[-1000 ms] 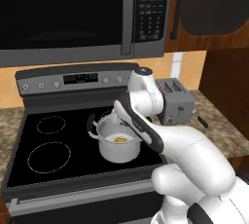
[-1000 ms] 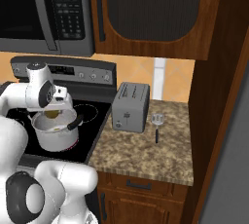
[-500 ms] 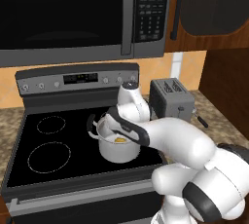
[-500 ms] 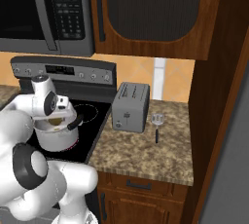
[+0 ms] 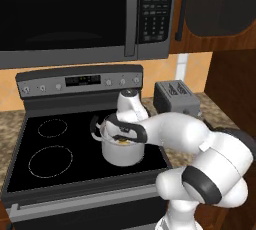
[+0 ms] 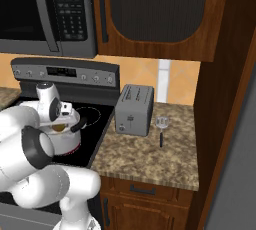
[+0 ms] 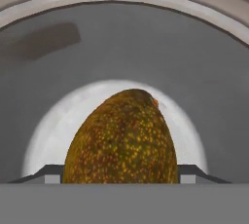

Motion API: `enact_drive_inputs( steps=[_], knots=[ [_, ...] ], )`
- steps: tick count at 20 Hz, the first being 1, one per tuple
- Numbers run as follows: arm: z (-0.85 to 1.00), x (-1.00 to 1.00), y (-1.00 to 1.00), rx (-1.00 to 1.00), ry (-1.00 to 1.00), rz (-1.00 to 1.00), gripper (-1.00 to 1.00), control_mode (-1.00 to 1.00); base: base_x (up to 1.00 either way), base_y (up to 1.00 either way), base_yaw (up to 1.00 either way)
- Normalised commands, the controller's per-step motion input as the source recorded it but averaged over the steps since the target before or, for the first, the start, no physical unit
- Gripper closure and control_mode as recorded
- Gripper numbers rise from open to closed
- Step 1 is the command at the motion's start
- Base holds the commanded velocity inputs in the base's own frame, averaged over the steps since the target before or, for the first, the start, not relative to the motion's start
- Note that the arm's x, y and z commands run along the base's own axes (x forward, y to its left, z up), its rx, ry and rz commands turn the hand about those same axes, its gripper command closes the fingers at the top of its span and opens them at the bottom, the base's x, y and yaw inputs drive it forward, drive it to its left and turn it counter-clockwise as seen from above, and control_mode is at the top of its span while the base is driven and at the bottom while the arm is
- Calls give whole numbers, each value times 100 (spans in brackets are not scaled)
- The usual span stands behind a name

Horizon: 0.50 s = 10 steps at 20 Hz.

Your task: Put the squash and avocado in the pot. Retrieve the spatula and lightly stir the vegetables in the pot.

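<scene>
Since a second ago the arm has folded forward and down: the hand that stood above the pot's rim is now sunk into the pot's mouth, and the elbow has swung across the front of the stove. The pot, toaster and spatula lie where they lay before.

Nearest, hand view: the avocado [image 7: 121, 138], olive-brown with orange flecks, sits low and centre between the two finger tips [image 7: 52, 175], which stand apart on either side of it. Whether they press its sides or just flank it cannot be told. Around it is the pale floor of the pot [image 7: 44, 135], then the grey inner wall curving up to the rim. A sliver of orange shows at the avocado's upper right edge; too small to name.

Left base view: the pot [image 5: 121, 153] stands on the black stove top [image 5: 50, 169], at its right side, right of the two ringed burners. The hand [image 5: 121, 135] reaches into its mouth from above, and a yellow-orange patch, the squash [image 5: 123, 142], shows just inside the rim below it.

Right base view: the pot [image 6: 64, 141] is partly behind the arm, one black handle jutting right.

Farther right, on the speckled bench [image 6: 145, 159], the grey toaster [image 6: 134, 110] stands just beside the stove. Beyond it the spatula [image 6: 161, 130] lies flat, slotted head toward the wall, black handle toward the front, well apart from the pot.

Behind, the microwave [image 5: 75, 14] hangs above the stove.
</scene>
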Motion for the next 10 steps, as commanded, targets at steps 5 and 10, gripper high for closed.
enact_drive_inputs(
  steps=[5,10],
  knots=[
    [-10,5,0,0,1,0,100,-100,0,0,0],
    [0,0,7,0,0,0,-100,-100,0,0,0]
  ],
)
